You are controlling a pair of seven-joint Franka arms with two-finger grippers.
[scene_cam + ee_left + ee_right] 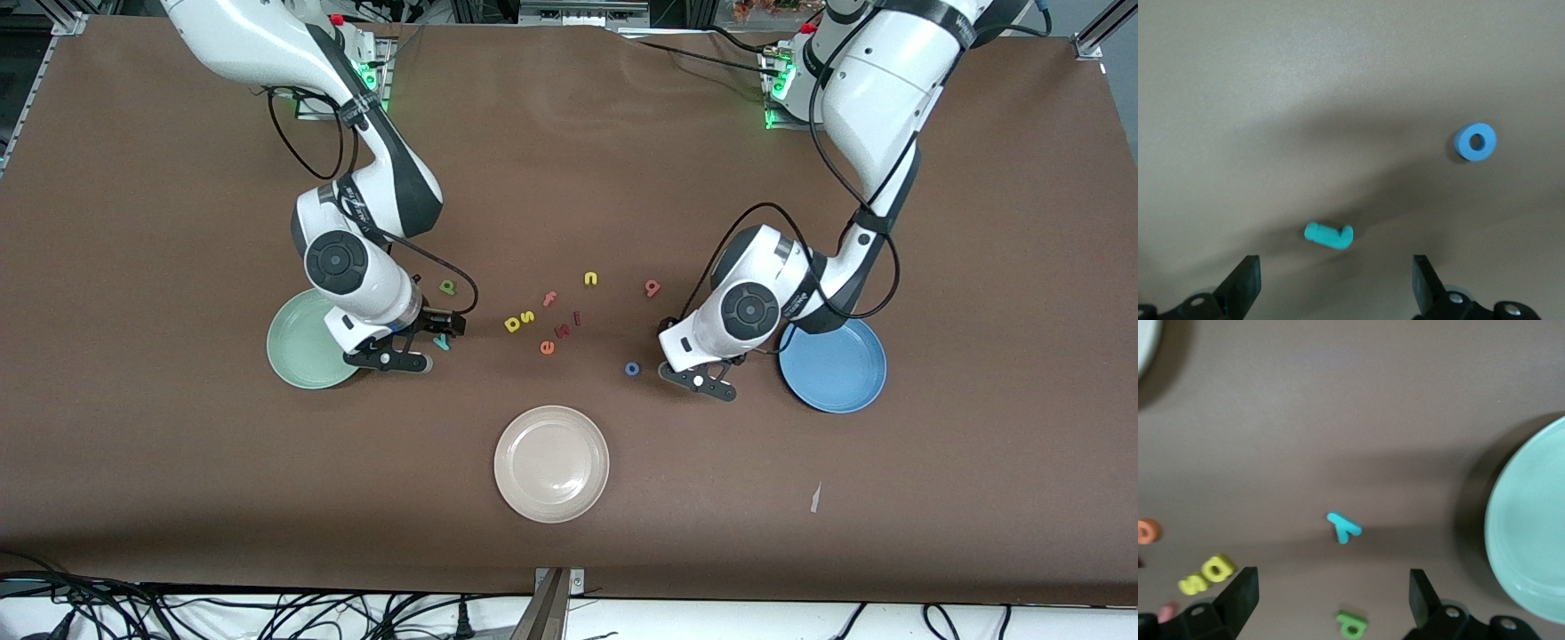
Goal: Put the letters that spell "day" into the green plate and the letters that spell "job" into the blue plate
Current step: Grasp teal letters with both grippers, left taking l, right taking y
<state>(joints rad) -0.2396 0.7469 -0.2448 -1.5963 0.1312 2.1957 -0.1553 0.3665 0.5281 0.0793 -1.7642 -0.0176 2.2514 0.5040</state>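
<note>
- front view showed us both plates bare: the green plate [298, 360] at middle-left of the frame, the blue plate [840, 373] at middle-right, all the letters still on the table [178, 462].
- we saw the right gripper [411, 348] wide open and empty over the teal y [1344, 527].
- we saw the left gripper [698, 378] wide open and empty over the teal j [1329, 235], beside the blue o [632, 368].

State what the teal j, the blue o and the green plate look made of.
Teal j: likely soft foam, matte, thick with rounded edges.
Blue o: same look, a chunky matte ring.
Green plate: smooth, faint sheen, probably plastic; ceramic is possible.
</note>
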